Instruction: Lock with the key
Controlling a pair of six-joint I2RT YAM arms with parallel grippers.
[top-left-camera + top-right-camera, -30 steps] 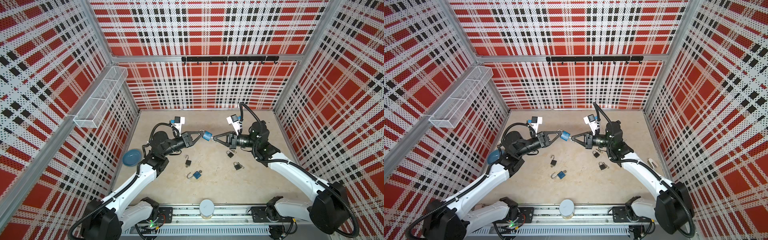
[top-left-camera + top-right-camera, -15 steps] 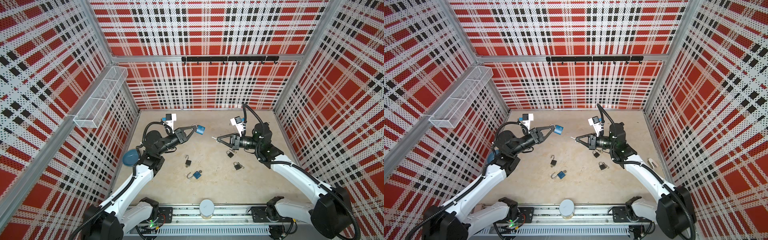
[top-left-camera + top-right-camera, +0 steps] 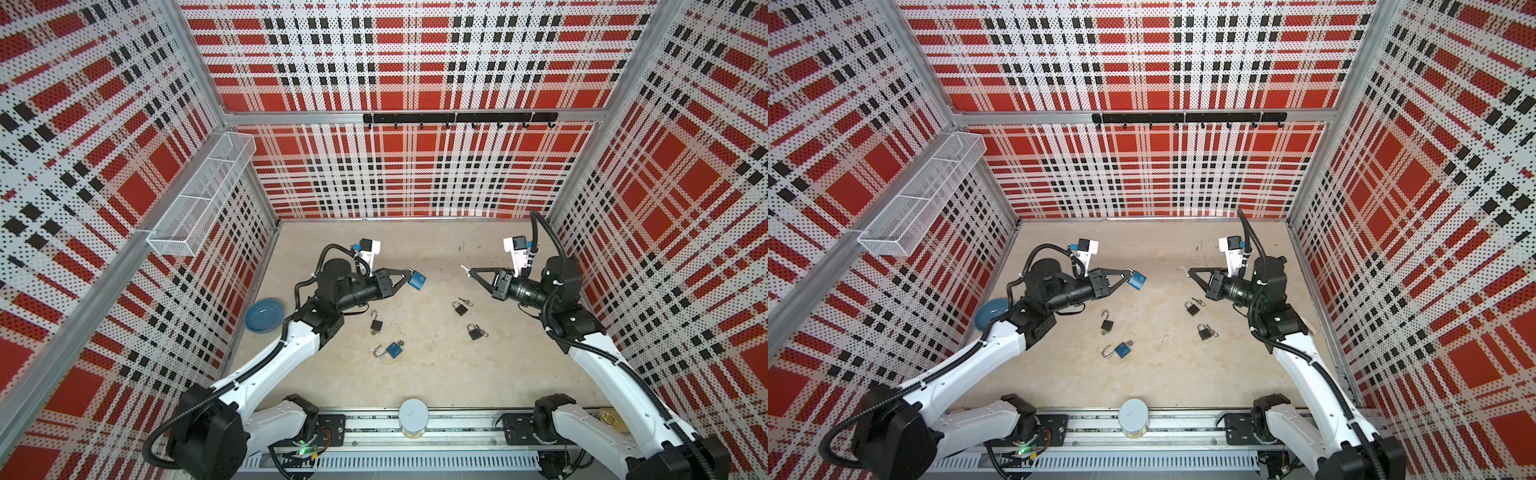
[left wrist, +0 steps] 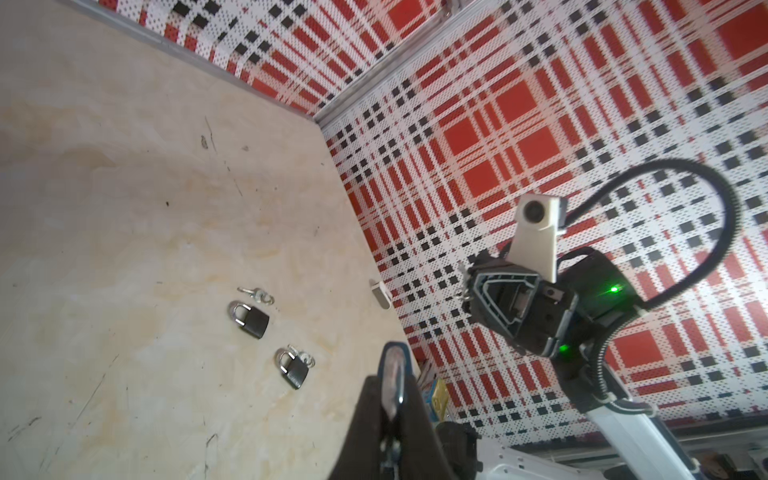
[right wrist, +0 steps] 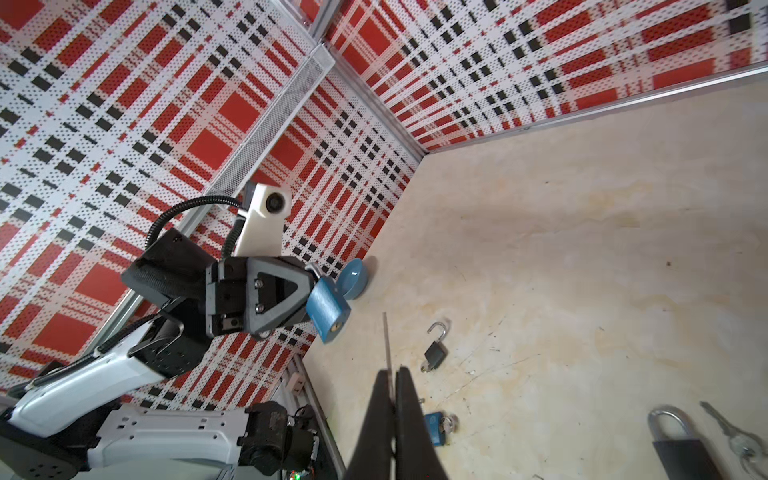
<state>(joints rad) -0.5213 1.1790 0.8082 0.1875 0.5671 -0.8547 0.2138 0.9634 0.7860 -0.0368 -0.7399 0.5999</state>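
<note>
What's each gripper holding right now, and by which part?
Left gripper: blue padlock, pinched by its shackle. Right gripper: key, pinched at its head end, blade sticking out.

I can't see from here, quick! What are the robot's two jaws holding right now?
Left jaws: shut on the blue padlock.
Right jaws: shut on the key.

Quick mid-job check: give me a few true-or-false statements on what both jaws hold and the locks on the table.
1. The left jaws grip a blue padlock off the table. True.
2. The right jaws are empty. False: they are shut on a key.
3. The key sits in the held padlock. False: a gap separates them.
4. A second blue padlock lies on the table with its shackle open. True.
</note>
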